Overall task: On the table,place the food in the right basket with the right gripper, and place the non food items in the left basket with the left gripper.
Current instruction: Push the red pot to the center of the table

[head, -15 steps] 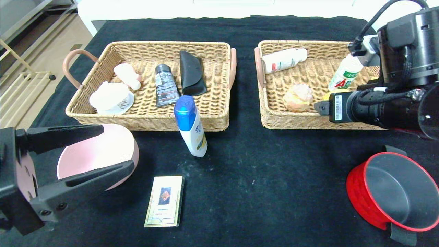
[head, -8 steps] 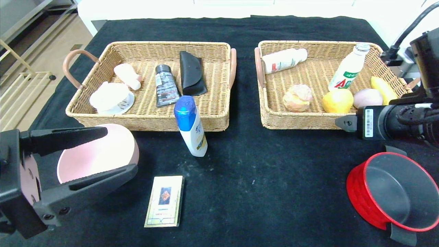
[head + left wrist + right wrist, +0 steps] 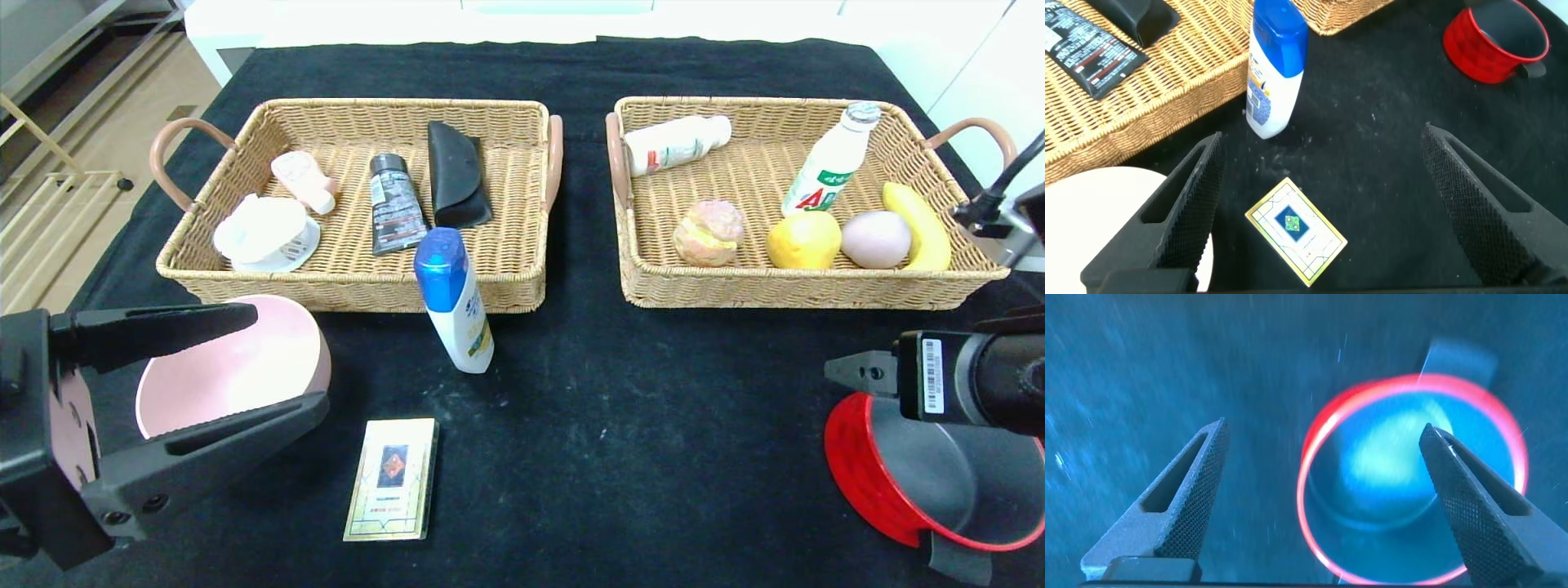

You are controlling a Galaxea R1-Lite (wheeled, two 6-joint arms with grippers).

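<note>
Head view: right gripper [image 3: 849,371] had pulled back out of the right basket [image 3: 800,290], now above the red cup [image 3: 922,474], jaws spread, empty.
Right basket: two bottles, bun, lemon, egg and banana [image 3: 918,224] all lay inside; a second ago the arm hid part of them.
Meaning: food looked sorted, by my reckoning.
Left gripper [image 3: 237,355]: wide apart, holding nothing, near the pink bowl [image 3: 237,367]; barely shifted.
Left to move: shampoo bottle [image 3: 453,298], card [image 3: 392,478], bowl, cup, all on the cloth, outside the left basket [image 3: 351,290].
</note>
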